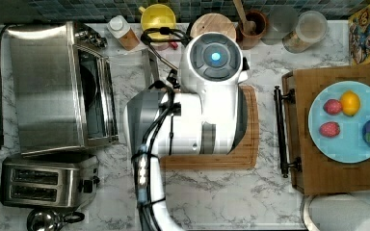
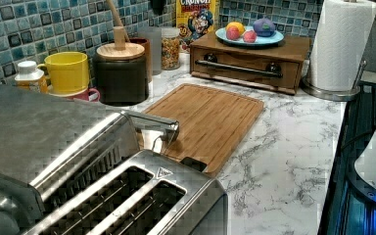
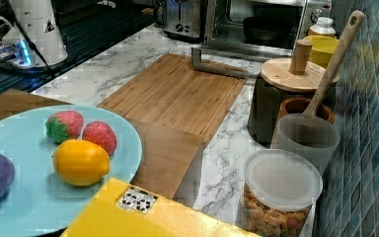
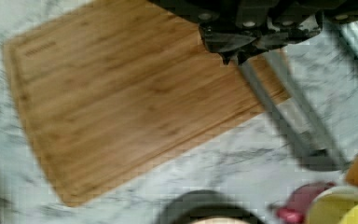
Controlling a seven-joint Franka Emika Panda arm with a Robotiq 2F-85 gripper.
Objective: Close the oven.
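Note:
The oven (image 1: 43,86) stands at the top view's left with its door dropped open. Its steel bar handle (image 1: 150,65) reaches out toward the cutting board. In the right view the oven (image 3: 266,19) shows a dark interior, and the handle (image 3: 217,68) lies low over the counter. The left view has the oven's steel top (image 2: 39,132) and the handle (image 2: 152,122) beside the board. My arm (image 1: 207,96) hangs over the board and hides the gripper in the top view. In the wrist view my gripper (image 4: 235,56) is shut and holds nothing, well above the handle (image 4: 279,116).
A bamboo cutting board (image 2: 210,117) lies in front of the oven door. A two-slot toaster (image 1: 48,180) sits beside the oven. A yellow mug (image 1: 158,19), a wooden-lidded jar (image 1: 213,24) and canisters line the back wall. A wooden box has a plate of fruit on top.

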